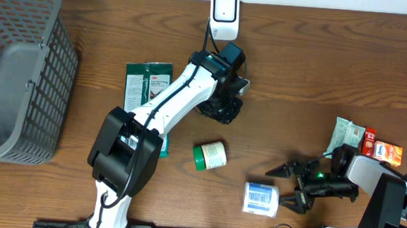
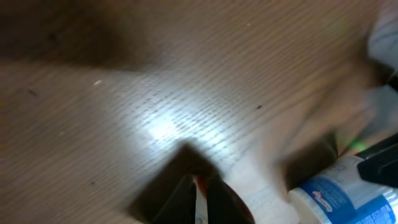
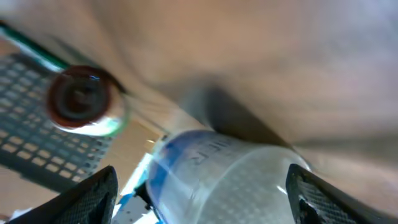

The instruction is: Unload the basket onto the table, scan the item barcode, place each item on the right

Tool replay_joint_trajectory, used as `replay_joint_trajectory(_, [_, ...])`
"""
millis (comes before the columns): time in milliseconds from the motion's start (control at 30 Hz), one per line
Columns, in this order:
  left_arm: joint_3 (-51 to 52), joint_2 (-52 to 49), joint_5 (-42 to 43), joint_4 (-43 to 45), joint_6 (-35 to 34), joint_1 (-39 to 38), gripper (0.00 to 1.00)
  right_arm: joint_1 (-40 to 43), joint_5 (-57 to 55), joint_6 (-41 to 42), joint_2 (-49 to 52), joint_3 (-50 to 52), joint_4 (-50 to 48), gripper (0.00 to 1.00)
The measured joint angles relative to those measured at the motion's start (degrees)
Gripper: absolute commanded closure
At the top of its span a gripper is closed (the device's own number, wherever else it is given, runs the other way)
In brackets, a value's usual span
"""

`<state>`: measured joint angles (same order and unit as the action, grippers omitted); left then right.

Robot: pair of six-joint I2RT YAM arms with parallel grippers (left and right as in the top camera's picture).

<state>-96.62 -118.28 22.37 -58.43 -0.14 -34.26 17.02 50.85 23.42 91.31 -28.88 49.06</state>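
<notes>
Our right gripper (image 1: 278, 188) stands spread wide just beside the bottle (image 1: 260, 199) lying on its side, our left gripper (image 1: 221, 111) closed well apart, so we risk nudging the round bottle and rolling its barcode out of reach.

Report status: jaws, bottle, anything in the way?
Left gripper below scanner, jaws shut. Right gripper: jaws open, bottle lying just beyond them, not gripped. Jar nearby, clear of both.

Likely a shop checkout: scanner (image 1: 224, 13), basket (image 1: 15, 67), groceries (image 1: 209, 155).
</notes>
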Motion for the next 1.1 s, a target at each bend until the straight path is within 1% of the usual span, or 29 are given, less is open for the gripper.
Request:
replay_joint_trajectory(67, [0.0, 0.0, -0.33, 0.33, 0.0, 0.33, 0.91, 0.0, 1.05, 1.31, 0.0, 0.02, -3.06, 0.1])
replay_joint_trajectory(167, [0.0, 0.0, -0.7, 0.83, 0.0, 1.33, 0.91, 0.0, 1.84, 3.78, -0.02, 0.0, -6.45, 0.07])
replay_joint_trajectory(333, [0.0, 0.0, 0.76, 1.38, 0.0, 4.5, 0.92, 0.0, 2.21, 9.42, -0.61, 0.0, -10.32, 0.06])
replay_joint_trajectory(367, [-0.02, 0.0, 1.73, 1.31, 0.0, 5.31, 0.91, 0.0, 2.23, 10.05, -0.63, -0.04, -10.58, 0.06])
replay_joint_trajectory(467, [-0.13, 0.0, 4.57, 1.05, 0.0, 7.67, 0.91, 0.0, 2.34, 10.75, -0.63, -0.2, -10.69, 0.12])
replay_joint_trajectory(600, [-0.22, 0.0, 6.29, -0.28, 0.04, 9.51, 0.92, 0.0, 2.05, 9.01, -0.57, -0.59, -8.96, 0.12])
replay_joint_trajectory(700, [-0.22, 0.0, 6.93, -0.48, 0.46, 9.55, 0.92, 0.0, -2.27, 5.29, -0.48, -3.69, -1.64, 0.18])
replay_joint_trajectory(733, [-0.22, 0.0, 7.1, -0.44, 0.59, 9.46, 0.91, 0.0, -4.09, 4.33, -0.5, -5.64, 1.27, 0.23])
replay_joint_trajectory(767, [-0.22, 0.0, 7.23, -0.28, 0.63, 9.4, 0.92, 0.0, -5.86, 3.5, -0.57, -7.87, 3.87, 0.41])
replay_joint_trajectory(800, [-0.22, 0.0, 7.32, -0.04, 0.68, 9.33, 0.91, 0.0, -9.05, 1.73, -0.72, -11.85, 7.91, 0.86])
replay_joint_trajectory(833, [-0.22, 0.0, 7.34, -0.02, 0.74, 9.33, 0.92, 0.0, -10.01, 0.76, -0.92, -13.92, 9.97, 0.99])
replay_joint_trajectory(933, [-0.22, 0.0, 7.34, 0.46, 1.07, 9.35, 0.91, 0.0, -14.49, -3.56, -2.29, -22.58, 17.05, 0.99])
replay_joint_trajectory(1000, [-0.22, 0.0, 7.26, 0.55, 1.27, 9.35, 0.92, -0.02, -15.96, -5.49, -3.54, -25.86, 19.37, 0.99])
replay_joint_trajectory(1100, [-0.22, 0.0, 6.62, 0.39, 1.46, 9.35, 0.92, -1.49, -17.03, -7.63, -5.11, -26.23, 22.88, 0.99])
